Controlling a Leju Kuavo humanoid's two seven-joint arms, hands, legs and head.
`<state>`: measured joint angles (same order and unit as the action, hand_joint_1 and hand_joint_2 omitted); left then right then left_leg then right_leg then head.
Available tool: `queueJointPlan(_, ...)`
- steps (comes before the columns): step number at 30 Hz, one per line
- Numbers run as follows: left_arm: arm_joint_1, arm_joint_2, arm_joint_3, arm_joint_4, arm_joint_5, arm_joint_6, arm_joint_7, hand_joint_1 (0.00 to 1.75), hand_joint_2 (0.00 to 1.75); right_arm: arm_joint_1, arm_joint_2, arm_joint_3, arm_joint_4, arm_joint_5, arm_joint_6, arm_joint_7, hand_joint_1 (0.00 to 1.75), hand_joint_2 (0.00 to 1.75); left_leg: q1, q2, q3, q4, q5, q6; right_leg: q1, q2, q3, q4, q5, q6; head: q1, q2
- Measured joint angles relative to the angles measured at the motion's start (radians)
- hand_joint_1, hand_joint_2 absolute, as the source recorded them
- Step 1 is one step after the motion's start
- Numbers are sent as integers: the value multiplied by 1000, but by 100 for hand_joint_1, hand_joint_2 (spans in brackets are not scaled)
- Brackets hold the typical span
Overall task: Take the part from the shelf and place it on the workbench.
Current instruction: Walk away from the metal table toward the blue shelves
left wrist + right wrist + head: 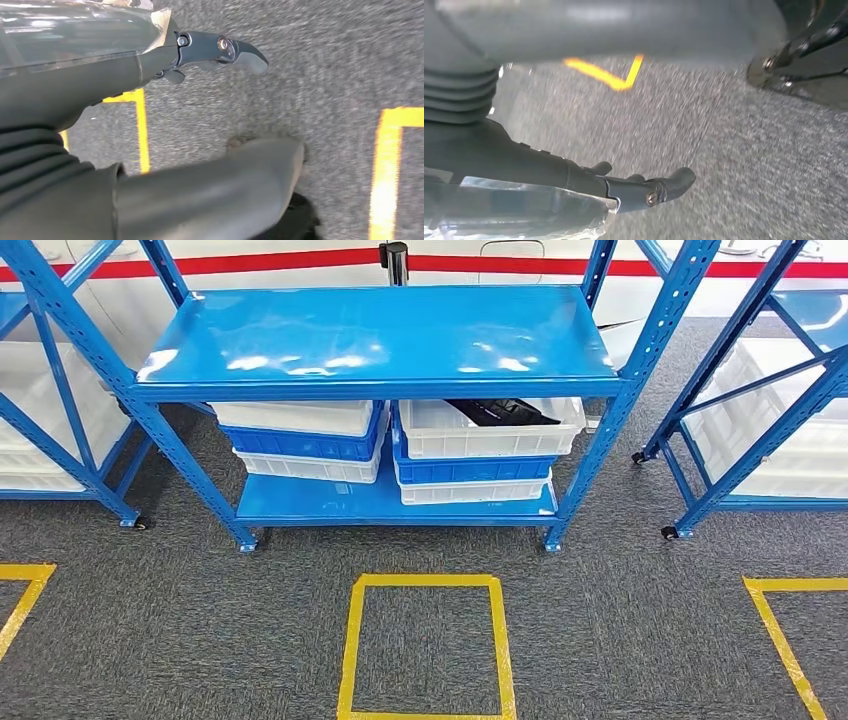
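A blue shelf [375, 340] stands on grey carpet [600, 640]. Under its top board, the right white bin [490, 430] holds the dark part [500, 412]. Both hands hang over carpet, well apart from it: left hand [165, 125] and right hand [574, 165] empty, fingers apart. No writing is readable.
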<state>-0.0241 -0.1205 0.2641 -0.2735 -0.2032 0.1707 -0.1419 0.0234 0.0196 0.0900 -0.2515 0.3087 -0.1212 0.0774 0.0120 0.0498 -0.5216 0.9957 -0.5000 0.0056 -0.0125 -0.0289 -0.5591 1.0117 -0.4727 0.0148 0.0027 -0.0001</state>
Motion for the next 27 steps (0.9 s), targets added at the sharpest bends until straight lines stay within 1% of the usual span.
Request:
queueJointPlan(9,103,66,-141,-66,123,-101,84,0,0,73,-11,-41,-74,-187,71,-45,0,0,0,0,0,0,0,0,0,0,0,0,0,0,0,0)
queueJointPlan(14,144,92,-200,-94,185,-153,127,0,0,101,-16,-60,-105,-282,107,-67,0,0,0,0,0,0,0,0,0,0,0,0,0,0,0,0)
queueJointPlan(21,158,101,-231,-108,201,-166,138,0,0,111,-19,-68,-121,-306,120,-74,0,0,-1,0,1,0,0,0,0,0,0,0,0,0,0,0)
queueJointPlan(27,161,102,-236,-110,201,-166,140,0,0,113,-21,-68,-126,-307,121,-74,0,0,-1,0,1,0,0,0,0,0,0,0,0,0,0,0)
